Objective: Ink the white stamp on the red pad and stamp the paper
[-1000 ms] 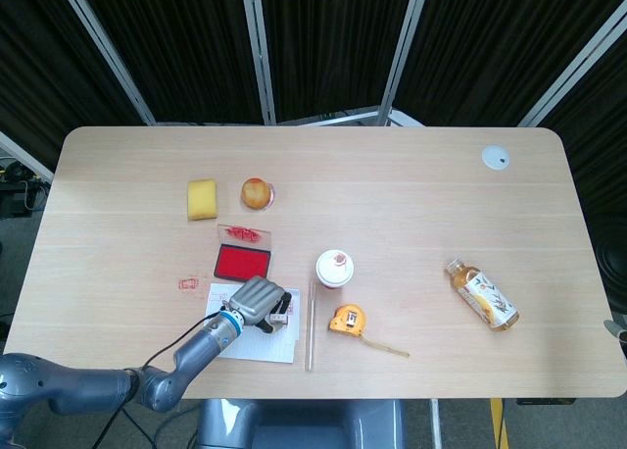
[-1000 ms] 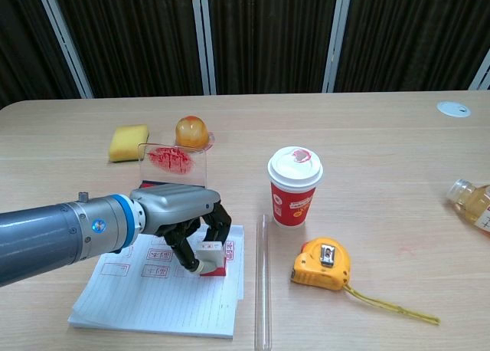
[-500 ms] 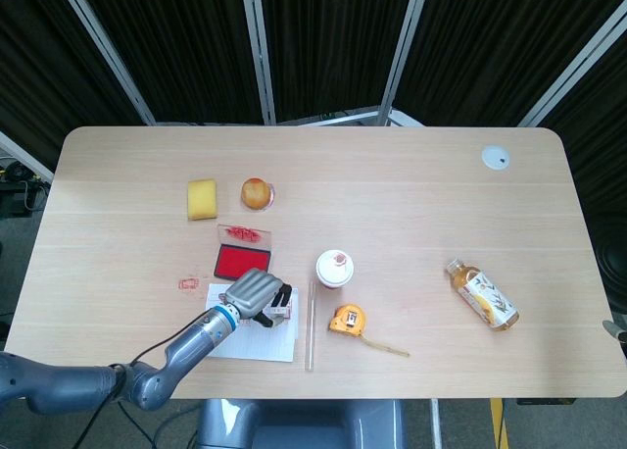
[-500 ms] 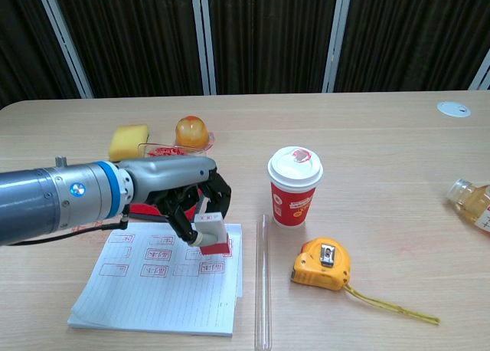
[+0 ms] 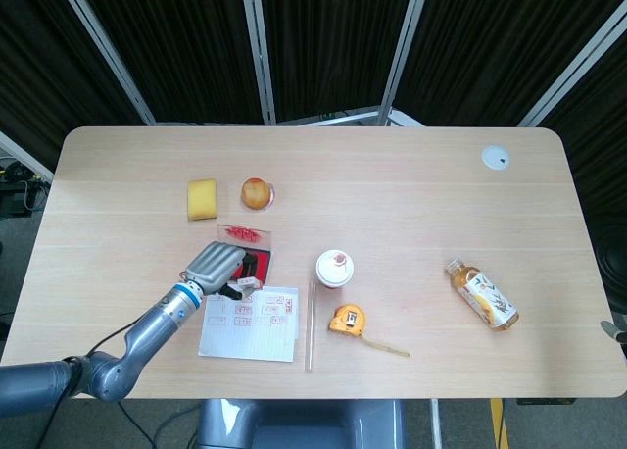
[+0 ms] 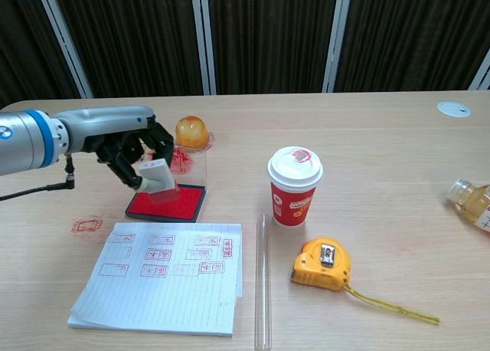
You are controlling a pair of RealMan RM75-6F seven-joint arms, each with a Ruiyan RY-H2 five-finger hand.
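Observation:
My left hand (image 6: 129,146) grips the white stamp (image 6: 155,173) and holds it tilted over the red ink pad (image 6: 180,206). The stamp's red face is well above the pad's surface. From the head view the same left hand (image 5: 216,264) covers the left part of the red pad (image 5: 263,264). In front of the pad lies the lined paper (image 6: 159,280), which bears several red stamp marks. The pad's clear lid (image 6: 187,162) stands upright behind it. The tip of my right hand shows at the right edge of the head view.
A red paper cup (image 6: 295,184) stands right of the pad, with a yellow tape measure (image 6: 325,264) and a clear ruler (image 6: 262,290) near the paper. An orange ball (image 6: 191,130), a yellow sponge (image 5: 202,198) and a bottle (image 6: 473,201) lie further off. A red stamp mark (image 6: 87,225) is on the table.
My left hand has lifted the stamp off the paper and carried it back and to the left, over the red pad. The paper now lies uncovered.

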